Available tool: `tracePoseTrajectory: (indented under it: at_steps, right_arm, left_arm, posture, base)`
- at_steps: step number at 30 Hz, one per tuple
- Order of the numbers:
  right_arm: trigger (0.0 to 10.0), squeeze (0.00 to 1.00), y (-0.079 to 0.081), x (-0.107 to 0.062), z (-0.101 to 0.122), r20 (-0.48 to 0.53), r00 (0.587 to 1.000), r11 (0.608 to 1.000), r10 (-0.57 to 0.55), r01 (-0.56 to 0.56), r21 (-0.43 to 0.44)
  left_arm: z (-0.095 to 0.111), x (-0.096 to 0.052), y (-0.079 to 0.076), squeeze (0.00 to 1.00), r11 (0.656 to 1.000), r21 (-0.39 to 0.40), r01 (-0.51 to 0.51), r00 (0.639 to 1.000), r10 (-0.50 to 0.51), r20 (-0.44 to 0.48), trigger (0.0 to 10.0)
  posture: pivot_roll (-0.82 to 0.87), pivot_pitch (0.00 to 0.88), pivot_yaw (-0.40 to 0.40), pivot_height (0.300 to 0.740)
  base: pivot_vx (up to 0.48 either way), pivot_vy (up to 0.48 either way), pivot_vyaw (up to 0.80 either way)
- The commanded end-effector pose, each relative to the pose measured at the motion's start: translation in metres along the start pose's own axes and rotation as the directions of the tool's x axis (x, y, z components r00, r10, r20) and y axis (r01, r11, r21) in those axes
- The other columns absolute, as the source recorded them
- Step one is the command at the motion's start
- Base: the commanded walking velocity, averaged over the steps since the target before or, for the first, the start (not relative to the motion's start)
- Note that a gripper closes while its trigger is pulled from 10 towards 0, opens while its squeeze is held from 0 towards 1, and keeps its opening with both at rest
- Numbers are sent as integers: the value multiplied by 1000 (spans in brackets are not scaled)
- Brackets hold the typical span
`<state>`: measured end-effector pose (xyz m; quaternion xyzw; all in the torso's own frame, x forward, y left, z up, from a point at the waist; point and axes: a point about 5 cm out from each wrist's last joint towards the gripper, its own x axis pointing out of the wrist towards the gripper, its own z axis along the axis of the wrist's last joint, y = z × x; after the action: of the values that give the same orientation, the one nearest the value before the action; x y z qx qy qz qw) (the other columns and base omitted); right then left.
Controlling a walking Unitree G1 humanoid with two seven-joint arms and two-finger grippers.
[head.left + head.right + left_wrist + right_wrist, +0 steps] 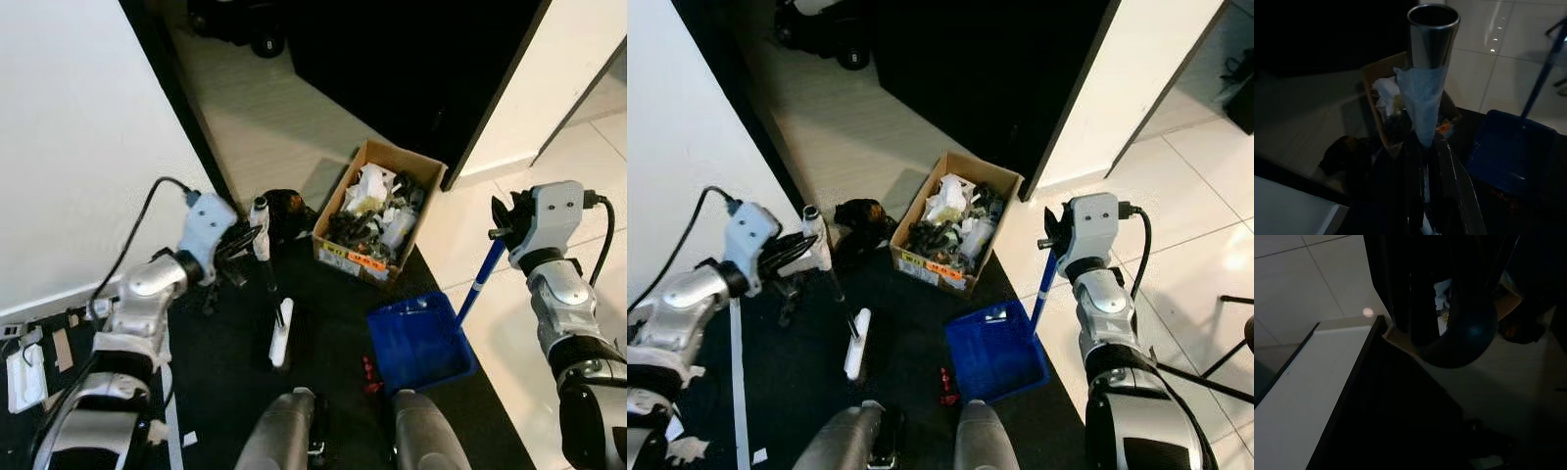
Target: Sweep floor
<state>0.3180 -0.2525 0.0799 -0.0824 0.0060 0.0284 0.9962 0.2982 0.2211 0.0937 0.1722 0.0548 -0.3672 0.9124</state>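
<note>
Left eye view: left gripper [245, 238], centre-left of the frame, is clamped round the top of the broom [266, 262], whose white head sits on the dark mat [216, 392] at lower centre. At right, the right gripper [505, 223] grips the blue handle of the dustpan [419, 343], which rests lower right of centre, just below the cardboard box [377, 211] of rubbish.

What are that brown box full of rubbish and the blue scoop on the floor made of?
The box looks like plain matte cardboard: brown, with thin folded flaps and a printed label on its side. The scoop, a dustpan on a blue handle held by the right gripper, looks like moulded plastic, uniformly blue with a slight sheen.
</note>
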Motion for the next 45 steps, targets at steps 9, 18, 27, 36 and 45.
tracePoseTrajectory:
  at_steps: [9, 18, 27, 36, 45]
  right_arm:
    - [10000, 0, -4, 1, 3, 16, 999, 998, -44, 44, 48]
    - [10000, 0, -3, -1, 0, 17, 998, 995, -66, 64, 72]
    - [10000, 0, -2, 0, 1, 9, 999, 999, -39, 39, 27]
    - [10000, 0, -29, 0, 12, 18, 996, 995, -86, 86, -43]
    - [10000, 0, -29, -6, 6, -3, 998, 994, -68, 68, -81]
  left_arm:
    - [21, -20, 35, 0, 996, 44, -74, 997, 72, 26, 10000]
    - [34, -5, 24, 0, 972, -157, -173, 959, 202, 199, 10000]
    - [19, 20, -24, 0, 996, -62, 57, 993, -50, 104, 10000]
    - [27, 18, -15, 0, 999, -32, 26, 995, -23, 101, 10000]
    - [21, 33, -33, 0, 994, -105, -13, 993, 25, 117, 10000]
  posture:
    - [6, 43, 28, 740]
    - [5, 21, 33, 740]
    - [-1, 23, 24, 740]
    - [-4, 64, 27, 740]
    - [-10, 93, 17, 740]
  base:
    - [0, 0, 0]
    - [0, 0, 0]
    - [0, 0, 0]
    - [0, 0, 0]
    - [0, 0, 0]
